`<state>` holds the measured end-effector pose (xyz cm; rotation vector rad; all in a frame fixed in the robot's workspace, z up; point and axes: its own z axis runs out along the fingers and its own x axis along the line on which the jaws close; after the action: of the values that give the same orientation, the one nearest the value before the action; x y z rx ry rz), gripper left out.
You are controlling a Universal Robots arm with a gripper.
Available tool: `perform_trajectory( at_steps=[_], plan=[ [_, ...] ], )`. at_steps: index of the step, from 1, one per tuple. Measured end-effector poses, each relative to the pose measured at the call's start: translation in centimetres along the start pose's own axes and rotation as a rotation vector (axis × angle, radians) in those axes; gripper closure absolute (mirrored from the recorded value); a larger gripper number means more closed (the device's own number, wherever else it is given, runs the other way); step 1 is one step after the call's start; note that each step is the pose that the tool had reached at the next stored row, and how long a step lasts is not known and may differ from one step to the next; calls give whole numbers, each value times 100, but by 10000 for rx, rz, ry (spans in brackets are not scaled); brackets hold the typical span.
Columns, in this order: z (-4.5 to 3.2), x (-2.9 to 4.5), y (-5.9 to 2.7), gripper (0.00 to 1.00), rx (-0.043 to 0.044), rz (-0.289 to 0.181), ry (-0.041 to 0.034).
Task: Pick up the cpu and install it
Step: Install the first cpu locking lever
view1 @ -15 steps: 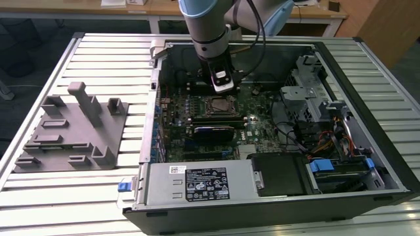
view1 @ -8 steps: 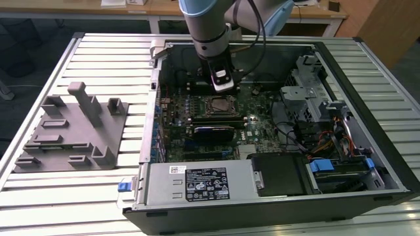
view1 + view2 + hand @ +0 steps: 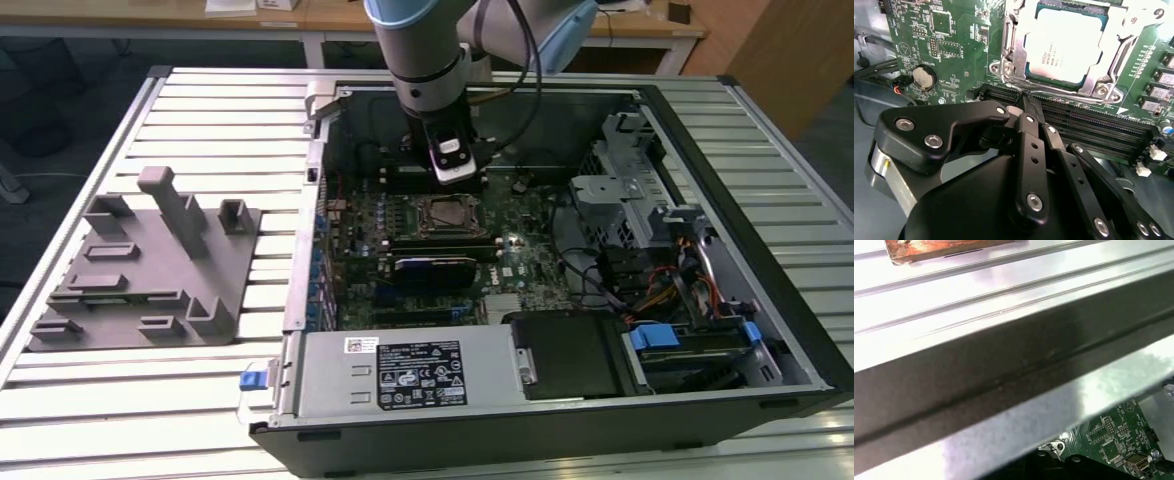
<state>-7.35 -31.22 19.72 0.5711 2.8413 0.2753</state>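
The cpu [image 3: 1066, 47], a pale silver-white square chip, lies flat in its socket on the green motherboard [image 3: 954, 30], framed by the metal retention bracket [image 3: 1014, 65]. In the exterior view the socket [image 3: 441, 213] sits mid-board inside the open computer case [image 3: 747, 300]. My gripper [image 3: 457, 180] hangs just behind the socket, over the board. In the second wrist view its black fingers [image 3: 1028, 130] meet at the tips above the memory slots, a short way from the cpu, with nothing between them.
A grey plastic block with upright posts [image 3: 147, 260] lies on the slatted table at the exterior view's left. Inside the case are the power supply [image 3: 400, 375], a drive cage [image 3: 627, 190] and cables. Black memory slots [image 3: 1089, 125] and a coin battery [image 3: 924, 76] flank the socket. The case wall [image 3: 1004, 365] passes close by.
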Motion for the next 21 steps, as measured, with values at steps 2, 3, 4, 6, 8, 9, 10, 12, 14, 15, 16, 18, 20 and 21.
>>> perform_trajectory(
  at_steps=[2,3,4,6,8,9,10,12,14,15,16,18,20,21],
  plan=[
    [0,0,0,89,-1,1,1],
    [-1,0,0,89,0,0,1],
    [0,0,0,89,10,-1,7],
    [1,-4,1,89,77,8,103],
    [5,-11,3,89,199,35,317],
    [6,-14,4,89,250,47,407],
    [7,-16,5,89,289,55,475],
    [7,-18,6,89,338,63,547],
    [7,-17,6,89,341,66,554],
    [7,-18,6,89,343,66,557],
    [7,-18,6,89,344,65,559],
    [-1,-20,8,89,361,63,563],
    [-22,-24,13,89,362,63,566],
    [-36,-26,17,89,364,64,569]
  ],
)
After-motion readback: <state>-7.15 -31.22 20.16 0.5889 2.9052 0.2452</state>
